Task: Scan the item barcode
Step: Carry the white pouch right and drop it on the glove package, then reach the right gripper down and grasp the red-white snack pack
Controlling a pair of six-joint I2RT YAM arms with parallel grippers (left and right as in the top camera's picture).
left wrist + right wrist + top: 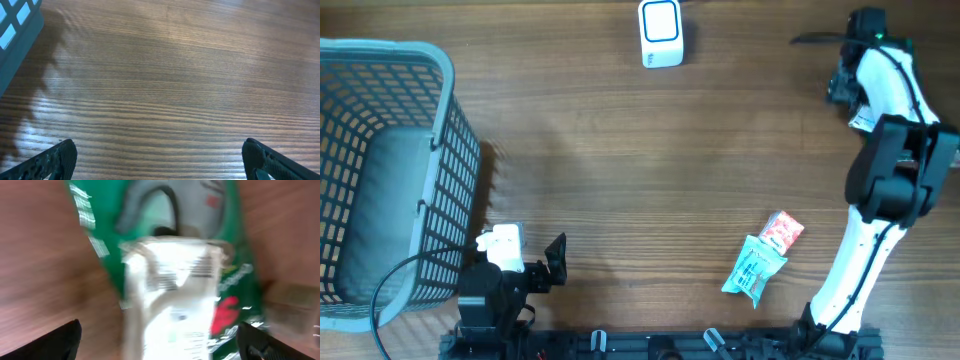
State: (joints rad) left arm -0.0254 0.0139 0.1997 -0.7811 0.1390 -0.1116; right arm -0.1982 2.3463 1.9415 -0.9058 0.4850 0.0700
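My right pincer (157, 345) stands wide open. Its two dark fingertips (55, 342) sit at the bottom corners of the wrist view, far apart. Between them, farther from the camera, is the packet (175, 280), green with a white label panel that carries printed lines, and with a red mark on its right side. It is badly blurred, so I cannot read the print. Nor can I tell whether it lies flat on the bench (40, 270), whose brown wood shows on either side of it. From overhead I cannot pick this packet out; there my right arm reaches up along the right edge toward the far corner.

My left pincer (160, 160) is open too, its tips apart at the lower corners of its view, with wood grain between them. It hangs near the front left of the bench, just beside the basket (440, 130), a grey-blue mesh one at the left edge.

The scanner (661, 32), white with a blue frame, stands at the far edge near the centre. Near the front right, a teal pouch (755, 270) and a red pack (783, 232) lie touching, close to my right arm's base.
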